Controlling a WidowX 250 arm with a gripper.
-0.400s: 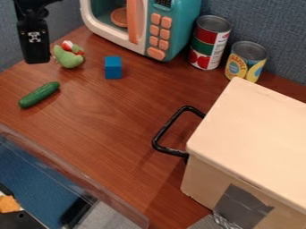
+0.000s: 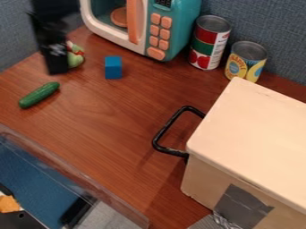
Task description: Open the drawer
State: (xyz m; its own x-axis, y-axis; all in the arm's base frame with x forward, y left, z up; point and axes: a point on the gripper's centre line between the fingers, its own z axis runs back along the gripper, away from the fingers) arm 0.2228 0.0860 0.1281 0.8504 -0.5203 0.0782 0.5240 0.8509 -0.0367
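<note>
1. Drawer unit (image 2: 251,138), cream, qty 1: lower R of view, on wood-grain tabletop (image 2: 113,134); same spot as a moment ago. Drawer looks closed, as far as this angle tells.
2. Drawer handle (image 2: 169,129), black, bar type, qty 1: on unit's L side, facing mid-table; also unmoved.
3. Gripper (image 2: 58,71), black, qty 1: upper L. Changed: now lower & farther R than in prev. frame, blurred w/ motion. Grip state: can't tell. Nearer the handle than before but well apart from it, so pull is yet to start; approach prob. in hand. Next (est.): cross the table, come down at handle, hook or grasp it, draw away from unit.
4. Duct-tape patch (image 2: 242,205), grey, qty 1: on unit's near side.
5. Food cans, qty 2: tomato can (image 2: 209,42), pineapple can (image 2: 245,61), side by side behind unit.
6. Toy microwave (image 2: 179,27), teal/white w/ coral buttons, qty 1: top ctr.
7. Block (image 2: 113,67), blue, qty 1: in front of microwave.
8. Plush toy (image 2: 75,59), green w/ red, qty 1: partly hidden behind gripper, which now overlaps it in view.
9. Cucumber (image 2: 39,95), toy, qty 1: far L.
</note>
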